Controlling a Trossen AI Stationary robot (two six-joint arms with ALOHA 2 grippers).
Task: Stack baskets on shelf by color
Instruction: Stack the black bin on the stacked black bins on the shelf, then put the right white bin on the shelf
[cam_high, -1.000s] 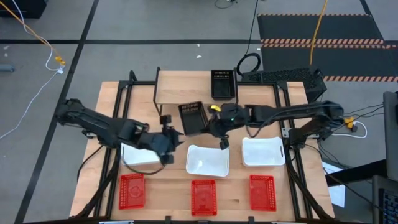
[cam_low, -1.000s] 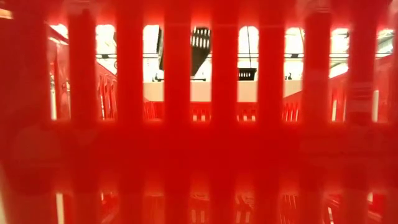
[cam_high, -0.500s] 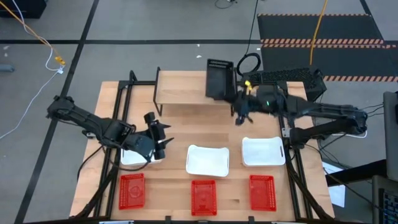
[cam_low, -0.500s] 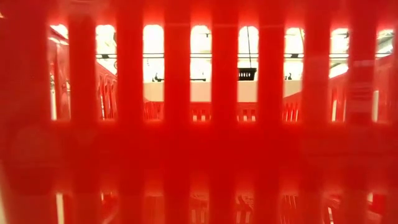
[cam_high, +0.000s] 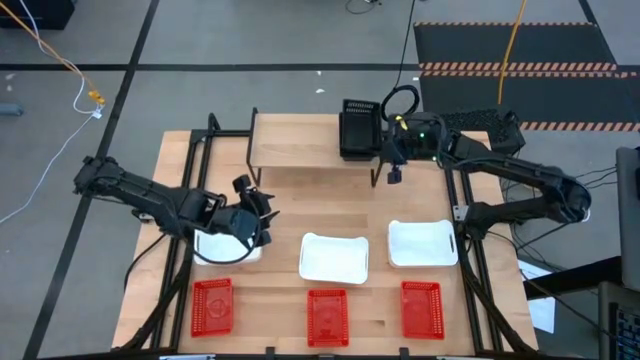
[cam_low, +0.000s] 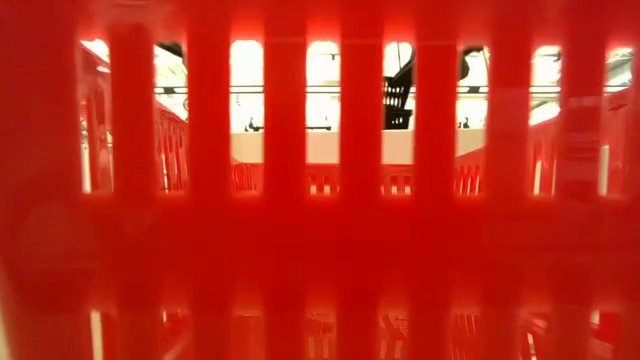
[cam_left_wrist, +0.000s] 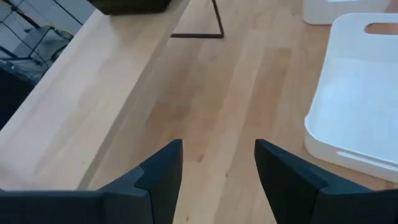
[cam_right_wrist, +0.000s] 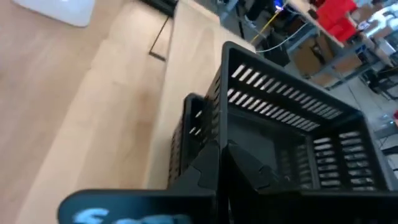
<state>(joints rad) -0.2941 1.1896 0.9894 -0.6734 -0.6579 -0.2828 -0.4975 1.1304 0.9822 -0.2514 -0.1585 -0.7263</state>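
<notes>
A black mesh basket is in my right gripper, which is shut on it over the right end of the shelf. It hangs tilted above another black basket standing on the shelf top. My left gripper is open and hovers over the table beside the left white basket. Two more white baskets sit in the middle row. Three red baskets stand along the near edge. My right gripper holds the upper black basket by the rim of its side wall, nearest the table's right side, pinched between the two fingers. The fingers come level from the right. The basket is tilted over the lower black basket; whether the two touch, I cannot tell.
The shelf's left and middle parts are bare wood. A red basket's mesh wall fills the low view. Black frame rails run along the table's left and right sides. Bare table lies between the shelf and the white baskets.
My right gripper has carried the black basket from the table's middle toward the far right, up over the shelf's right end, turning it and bringing it down over the black basket there. My left gripper has drawn back a little toward the left edge.
</notes>
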